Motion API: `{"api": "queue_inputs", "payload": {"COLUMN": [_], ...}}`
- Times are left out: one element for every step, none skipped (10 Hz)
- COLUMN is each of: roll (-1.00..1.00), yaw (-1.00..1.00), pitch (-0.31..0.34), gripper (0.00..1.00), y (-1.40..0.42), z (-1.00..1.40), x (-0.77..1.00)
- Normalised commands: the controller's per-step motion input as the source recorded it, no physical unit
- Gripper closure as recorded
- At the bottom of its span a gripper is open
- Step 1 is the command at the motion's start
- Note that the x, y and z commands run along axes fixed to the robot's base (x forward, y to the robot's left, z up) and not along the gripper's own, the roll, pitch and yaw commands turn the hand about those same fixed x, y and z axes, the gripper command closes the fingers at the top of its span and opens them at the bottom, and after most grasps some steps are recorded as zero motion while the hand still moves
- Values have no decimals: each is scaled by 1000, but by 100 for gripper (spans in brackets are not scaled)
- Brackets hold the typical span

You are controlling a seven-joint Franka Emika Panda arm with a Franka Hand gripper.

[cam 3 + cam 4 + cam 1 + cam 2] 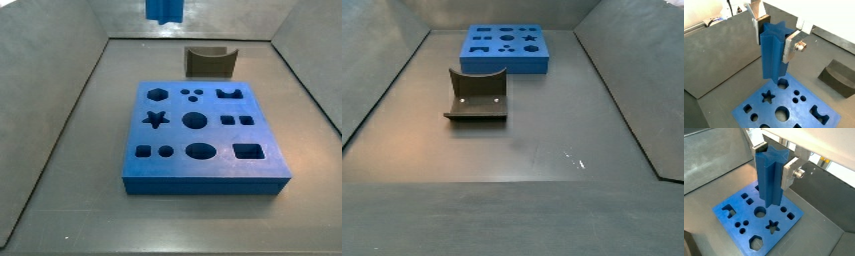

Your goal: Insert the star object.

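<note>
Star object (773, 52) is clamped upright between the fingers (789, 49) of the gripper (773, 42), held high above the blue block (203, 178). Olive piece (210, 62) lies beyond the block.

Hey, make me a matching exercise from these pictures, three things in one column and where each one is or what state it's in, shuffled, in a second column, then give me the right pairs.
Things
1. star object
2. blue block
3. dark olive curved piece

Places or states
A. lying flat on the floor, shaped holes facing up
B. held upright between the fingers of the gripper, above the block
C. standing on the floor apart from the block

Pairs: 1-B, 2-A, 3-C
</note>
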Motion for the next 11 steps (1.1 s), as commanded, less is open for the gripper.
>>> {"api": "queue_inputs", "payload": {"roll": [31, 26, 14, 137, 159, 160, 187, 227, 230, 217, 224], "yaw": [100, 109, 0, -83, -60, -49, -23, -11, -26, -40, -37], "pitch": [0, 0, 0, 0, 0, -3, -10, 0, 0, 0, 0], "gripper": [100, 100, 100, 100, 100, 100, 100, 100, 100, 100, 100], "y": [0, 0, -51, 0, 0, 0, 0, 0, 0, -34, -60], "z": [-1000, -1000, -1000, -1000, -1000, -1000, -1000, -943, -937, -960, -949], "x": [-217, -226, -137, 0, 0, 0, 0, 0, 11, 31, 34]}}
